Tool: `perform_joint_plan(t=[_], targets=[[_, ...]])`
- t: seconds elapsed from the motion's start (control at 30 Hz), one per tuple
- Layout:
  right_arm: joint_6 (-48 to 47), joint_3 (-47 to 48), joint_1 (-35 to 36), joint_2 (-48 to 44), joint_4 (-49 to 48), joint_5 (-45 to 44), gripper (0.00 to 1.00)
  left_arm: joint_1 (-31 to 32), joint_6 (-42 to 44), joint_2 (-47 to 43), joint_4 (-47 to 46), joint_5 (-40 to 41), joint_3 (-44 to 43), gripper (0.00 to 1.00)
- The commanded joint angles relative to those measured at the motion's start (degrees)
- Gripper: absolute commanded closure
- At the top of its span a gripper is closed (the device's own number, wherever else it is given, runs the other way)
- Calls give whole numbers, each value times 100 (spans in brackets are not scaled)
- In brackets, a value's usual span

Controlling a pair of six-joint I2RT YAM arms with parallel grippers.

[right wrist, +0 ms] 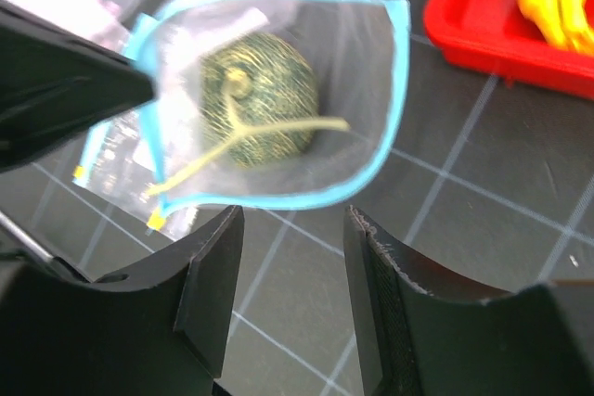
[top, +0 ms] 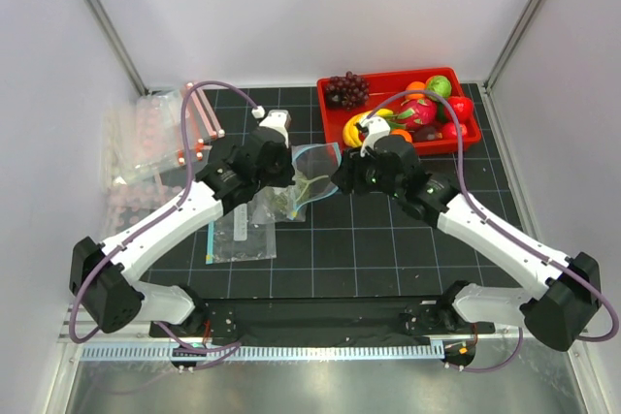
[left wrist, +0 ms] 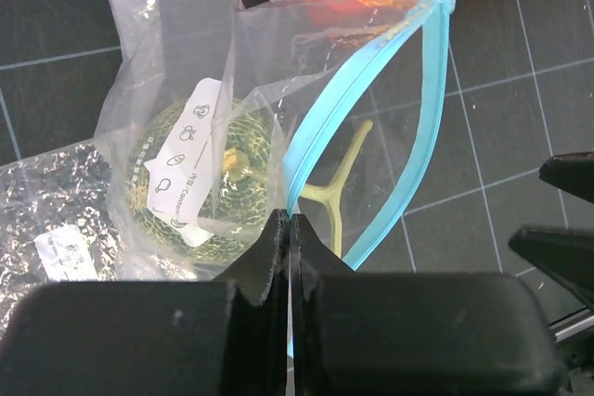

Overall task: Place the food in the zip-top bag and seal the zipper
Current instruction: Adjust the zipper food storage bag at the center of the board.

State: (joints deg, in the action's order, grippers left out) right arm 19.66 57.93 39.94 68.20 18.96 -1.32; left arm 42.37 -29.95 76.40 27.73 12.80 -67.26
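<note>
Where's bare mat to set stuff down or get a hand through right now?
Free: the mat between the two arms, below the zip-top bag; a strip left of the red tray. Crowded: spare bags far left, left gripper and right gripper at the bag mouth.

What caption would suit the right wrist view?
Open right gripper facing the gaping zip-top bag, green melon inside.

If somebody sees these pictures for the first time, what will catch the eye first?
The green melon sitting inside the clear zip-top bag, in the middle of the table, its blue-edged mouth gaping. The left tool pinches the bag's rim, while the right tool hangs open just before the mouth. A red tray of bright fruit stands far right.
</note>
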Motion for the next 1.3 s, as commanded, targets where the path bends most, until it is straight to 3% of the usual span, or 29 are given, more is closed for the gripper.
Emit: perform_joint_plan(t=[0.0, 0.1, 0.37, 0.4, 0.43, 0.53, 0.63, 0.73, 0.97, 1.27], targets=[[125, -150, 13, -44, -919, 395, 45, -115, -186, -2, -197, -277, -164, 100], [476, -256, 13, 315, -1315, 738, 38, -115, -204, -11, -276, -400, -94, 100], [1179, -256, 13, 1335, -2211, 1142, 39, -115, -326, -257, -698, -1138, 389, 100], [1215, -239, 13, 1553, -2247, 1178, 43, -106, -379, -292, -690, -1209, 433, 100], [1259, -221, 13, 1660, -2256, 1248, 55, -106, -423, -336, -698, -1262, 468, 100], [1374, -72, 13, 2038, -2248, 1222, 77, -89, -494, -520, -681, -1596, 583, 100], [1374, -10, 13, 2215, -2230, 1117, 90, -71, -529, -644, -611, -1728, 679, 100], [1295, 25, 13, 2215, -2178, 1038, 91, -71, -608, -696, -593, -2052, 732, 100], [909, -159, 49, 1418, -2098, 1161, 78, -62, -608, -899, -724, -1904, 855, 100], [399, -598, 49, 36, -1931, -236, 70, -80, -749, -1504, -1770, -710, 1654, 100]])
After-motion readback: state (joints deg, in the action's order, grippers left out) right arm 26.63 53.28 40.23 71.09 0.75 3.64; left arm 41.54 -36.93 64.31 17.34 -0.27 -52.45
